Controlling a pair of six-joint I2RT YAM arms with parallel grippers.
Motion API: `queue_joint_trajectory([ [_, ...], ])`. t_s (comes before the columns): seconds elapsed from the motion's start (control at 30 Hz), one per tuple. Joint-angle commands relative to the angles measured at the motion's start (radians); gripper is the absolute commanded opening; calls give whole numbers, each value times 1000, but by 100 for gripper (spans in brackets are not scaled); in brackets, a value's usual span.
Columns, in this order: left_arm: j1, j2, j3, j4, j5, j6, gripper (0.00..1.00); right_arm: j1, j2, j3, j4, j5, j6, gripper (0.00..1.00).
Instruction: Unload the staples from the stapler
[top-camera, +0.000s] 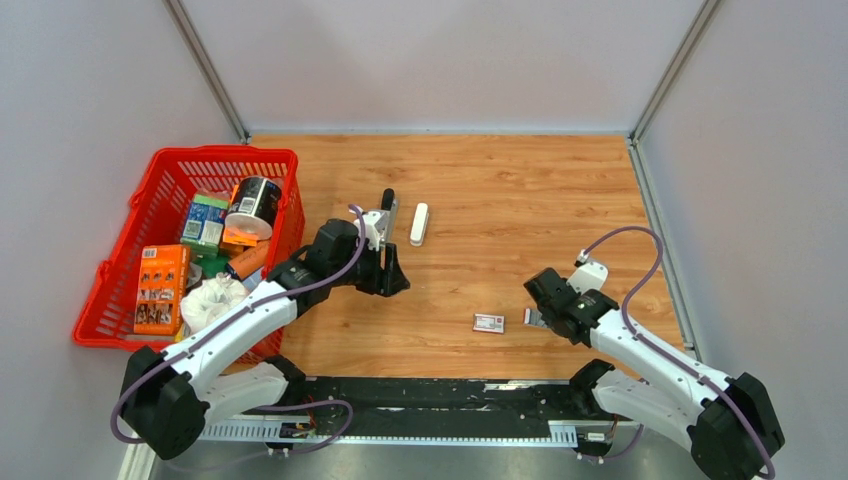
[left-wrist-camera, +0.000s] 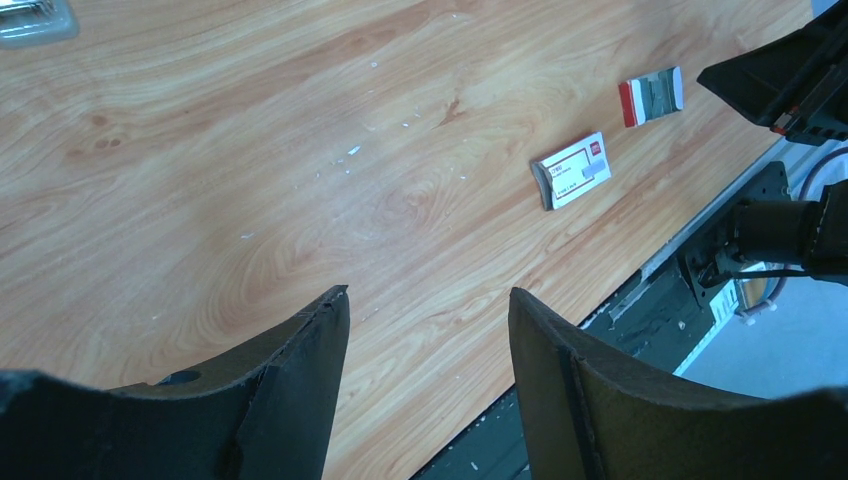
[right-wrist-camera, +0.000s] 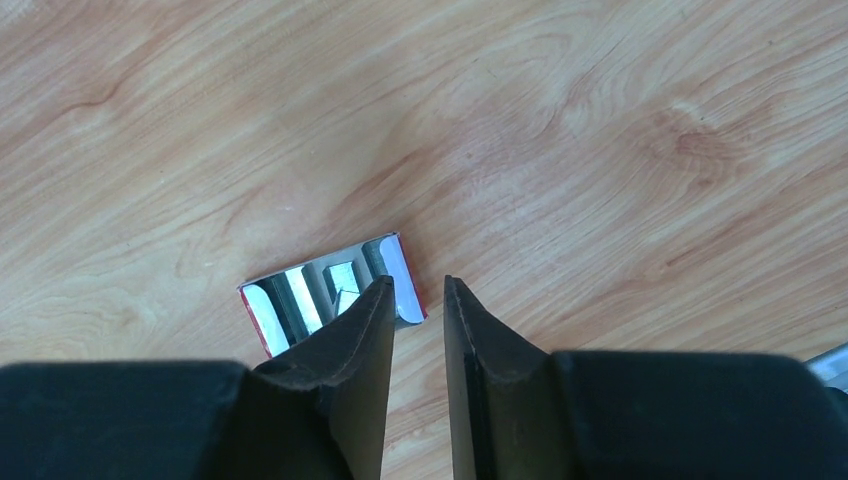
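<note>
The small white stapler (top-camera: 419, 224) lies on the wooden table past the middle. Its end shows at the top left corner of the left wrist view. My left gripper (top-camera: 391, 277) is open and empty, just near and left of the stapler, and hovers over bare wood in the left wrist view (left-wrist-camera: 428, 295). My right gripper (top-camera: 537, 308) is at the right front over a small red-edged tray of staple strips (right-wrist-camera: 320, 288). Its jaws stand a narrow gap apart with nothing between them (right-wrist-camera: 418, 285). The tray also shows in the left wrist view (left-wrist-camera: 650, 96).
A flat red-and-white box (top-camera: 489, 322) lies left of the tray and also shows in the left wrist view (left-wrist-camera: 572, 170). A red basket (top-camera: 200, 160) of packages stands at the left. Walls enclose the table, and a black rail (top-camera: 430, 392) runs along the near edge.
</note>
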Motion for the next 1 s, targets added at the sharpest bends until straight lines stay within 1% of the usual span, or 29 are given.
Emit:
queue_joint_trajectory([
  [0.0, -7, 22, 8, 80, 31, -12, 67, -6, -1, -29, 44, -23, 36, 27],
  [0.43, -7, 50, -2, 114, 46, -17, 66, -8, 22, -45, 75, -22, 31, 26],
  [0.97, -8, 41, -10, 109, 42, -17, 66, -14, 46, -49, 96, -26, 23, 23],
])
